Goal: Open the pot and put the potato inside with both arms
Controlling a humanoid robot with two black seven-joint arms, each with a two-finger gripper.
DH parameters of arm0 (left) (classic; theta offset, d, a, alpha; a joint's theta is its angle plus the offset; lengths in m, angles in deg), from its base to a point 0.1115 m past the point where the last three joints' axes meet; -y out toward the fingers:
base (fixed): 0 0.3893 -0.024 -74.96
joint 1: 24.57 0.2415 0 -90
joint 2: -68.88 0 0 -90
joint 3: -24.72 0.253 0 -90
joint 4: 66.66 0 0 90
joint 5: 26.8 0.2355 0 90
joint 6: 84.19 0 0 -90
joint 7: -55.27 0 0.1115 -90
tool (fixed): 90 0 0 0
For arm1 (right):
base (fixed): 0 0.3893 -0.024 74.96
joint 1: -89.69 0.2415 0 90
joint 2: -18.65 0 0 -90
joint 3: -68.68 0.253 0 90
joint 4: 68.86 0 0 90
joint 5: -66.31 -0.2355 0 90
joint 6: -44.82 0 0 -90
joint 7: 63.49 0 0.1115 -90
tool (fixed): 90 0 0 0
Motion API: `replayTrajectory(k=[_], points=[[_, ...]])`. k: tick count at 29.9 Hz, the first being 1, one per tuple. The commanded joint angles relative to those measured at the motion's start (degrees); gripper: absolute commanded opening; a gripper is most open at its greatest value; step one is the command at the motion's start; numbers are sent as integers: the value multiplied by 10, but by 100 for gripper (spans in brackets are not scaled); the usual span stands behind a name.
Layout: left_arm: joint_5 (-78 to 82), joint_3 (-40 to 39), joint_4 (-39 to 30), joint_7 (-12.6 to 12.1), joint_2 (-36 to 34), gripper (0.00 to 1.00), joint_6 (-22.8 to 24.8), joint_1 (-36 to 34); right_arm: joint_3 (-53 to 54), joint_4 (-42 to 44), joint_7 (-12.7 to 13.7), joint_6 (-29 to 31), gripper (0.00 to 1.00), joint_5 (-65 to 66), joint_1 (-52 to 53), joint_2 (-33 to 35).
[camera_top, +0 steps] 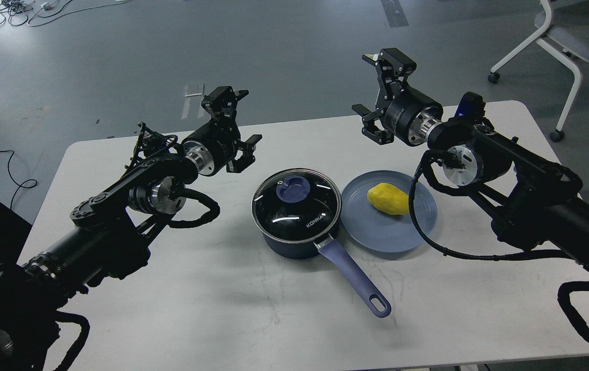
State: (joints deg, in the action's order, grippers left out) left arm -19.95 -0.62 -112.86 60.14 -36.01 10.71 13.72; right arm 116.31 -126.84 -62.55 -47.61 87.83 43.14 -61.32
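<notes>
Though capped by a fragile, slick glass lid (296, 204) best pinched at its blue knob (294, 186), the navy saucepan (294, 242) sits mid-surface. Smooth, firm yellow potato (388, 200): on the light-blue plate (377, 232) alongside, best taken across its middle. Left pincer (232, 123) and right pincer (371, 93): both spread, empty, hovering toward the far edge.

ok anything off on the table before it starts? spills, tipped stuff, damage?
Nothing stands out. The pot sits upright with its glass lid seated squarely, the potato lies on the blue plate beside it, and both grippers, left and right, hang open above the table, holding nothing. No spills visible.
</notes>
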Motion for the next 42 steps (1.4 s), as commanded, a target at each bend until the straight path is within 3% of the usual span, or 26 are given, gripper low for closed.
replayTrajectory(k=[1,42], points=[[1,-33,-6,0,-11,99,5,9,10,-5,4,1,100,-2,-2,2],[-23,-86,-16,3,-14,99,13,37,28,-42,-4,-2,100,0,-26,29]])
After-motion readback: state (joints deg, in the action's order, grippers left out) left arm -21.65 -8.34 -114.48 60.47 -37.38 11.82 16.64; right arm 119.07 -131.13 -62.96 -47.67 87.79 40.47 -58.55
